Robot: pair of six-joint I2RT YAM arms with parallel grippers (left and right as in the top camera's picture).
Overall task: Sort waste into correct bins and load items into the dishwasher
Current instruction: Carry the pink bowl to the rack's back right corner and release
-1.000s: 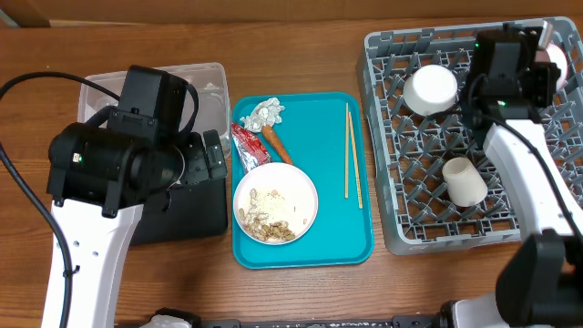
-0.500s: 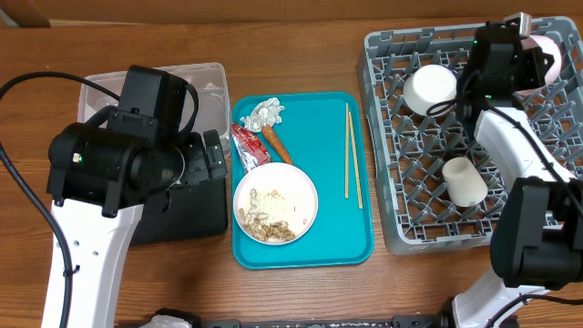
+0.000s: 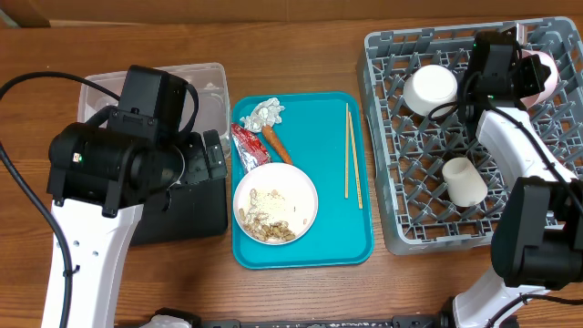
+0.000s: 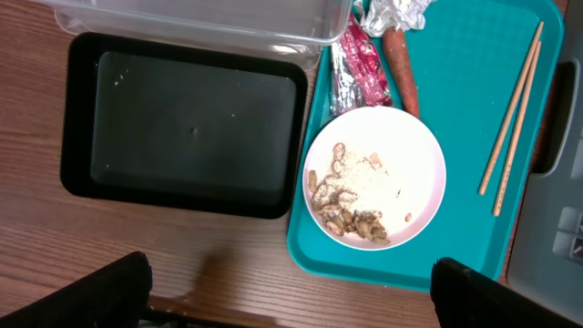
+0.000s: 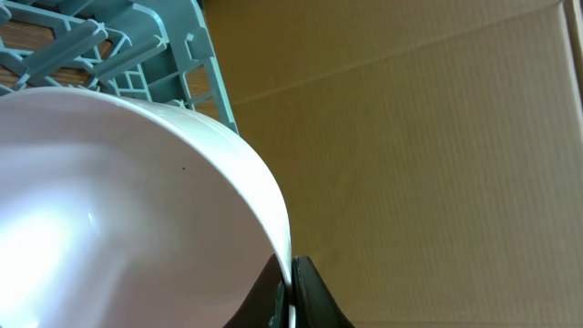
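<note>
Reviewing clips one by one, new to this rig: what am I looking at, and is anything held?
Two robot arms at a table. One picture looks down from above; two come from wrist cameras. The left arm hovers, jaws open, over a black tray beside a clear tub. A teal tray carries a plate of scraps, chopsticks, a wrapper, a packet and a carrot piece. The rack holds a white bowl and a cup. The right arm pinches a pink bowl by its rim in shut jaws at the rack's far corner.
</note>
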